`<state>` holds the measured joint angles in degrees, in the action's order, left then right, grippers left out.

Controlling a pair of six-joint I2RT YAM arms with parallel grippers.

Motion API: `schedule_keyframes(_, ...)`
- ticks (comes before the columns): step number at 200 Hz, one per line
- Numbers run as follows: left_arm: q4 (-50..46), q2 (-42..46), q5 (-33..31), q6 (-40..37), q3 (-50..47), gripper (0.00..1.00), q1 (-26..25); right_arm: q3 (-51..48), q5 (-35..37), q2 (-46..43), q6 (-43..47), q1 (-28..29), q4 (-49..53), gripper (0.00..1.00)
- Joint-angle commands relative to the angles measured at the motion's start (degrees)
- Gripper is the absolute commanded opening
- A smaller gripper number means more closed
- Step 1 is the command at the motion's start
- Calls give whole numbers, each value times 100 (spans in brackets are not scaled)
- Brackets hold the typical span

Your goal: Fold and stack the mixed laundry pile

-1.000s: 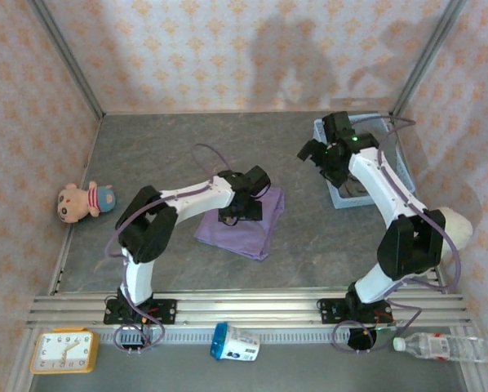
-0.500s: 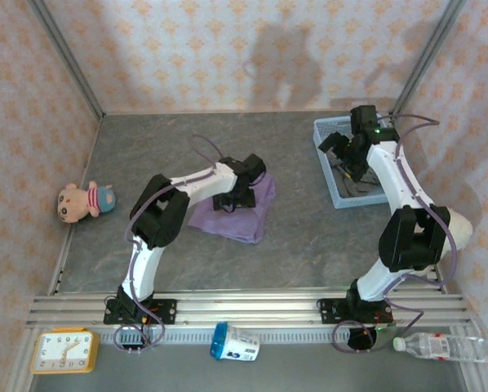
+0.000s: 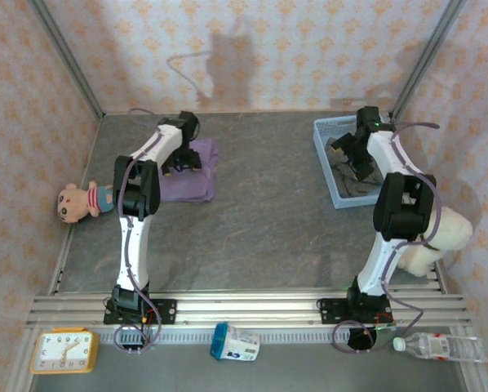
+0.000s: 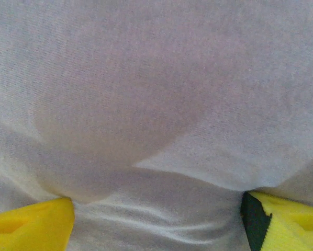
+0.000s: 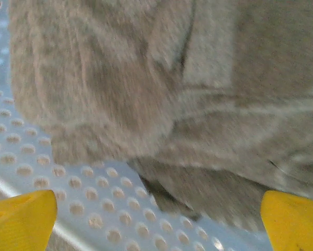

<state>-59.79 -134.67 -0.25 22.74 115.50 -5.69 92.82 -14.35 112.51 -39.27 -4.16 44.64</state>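
Overhead, your left gripper (image 3: 181, 158) sat on the lilac shirt (image 3: 197, 181), a soft folded slab lying flat on the grey table (image 3: 268, 237) near its far left corner. Your right gripper (image 3: 352, 162) reached into the light blue mesh basket (image 3: 322, 139) at the far right, where the grey-brown trousers (image 3: 357, 189) lay crumpled. At your left wrist, the shirt (image 4: 156, 104) showed a fine, smooth knit with shallow creases running between the yellow fingertips (image 4: 31, 225), which stood wide apart, clamping nothing. At your right wrist, the fuzzy, bunched trousers (image 5: 172, 78) rested on the perforated plastic of the basket (image 5: 67, 193), with the fingertips (image 5: 20, 219) likewise spread and empty.
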Motion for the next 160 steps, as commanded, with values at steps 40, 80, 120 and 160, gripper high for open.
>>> schedule_keyframes(40, -523, -743, 241, -355, 1429, 84, 1076, 562, 517, 1093, -1502, -27, -385, 100)
schedule_keyframes(80, -332, -715, 1048, -25, 1747, 90, 1438, 787, 544, 1136, -1480, -39, -510, 40)
schedule_keyframes(120, -115, -259, 1705, 237, 1964, 100, 1439, 1842, 735, 743, -647, -35, 211, 0)
schedule_keyframes(160, 64, 244, 2124, 218, 1839, 100, 1335, 2532, 268, 50, -52, 1, 255, 0)
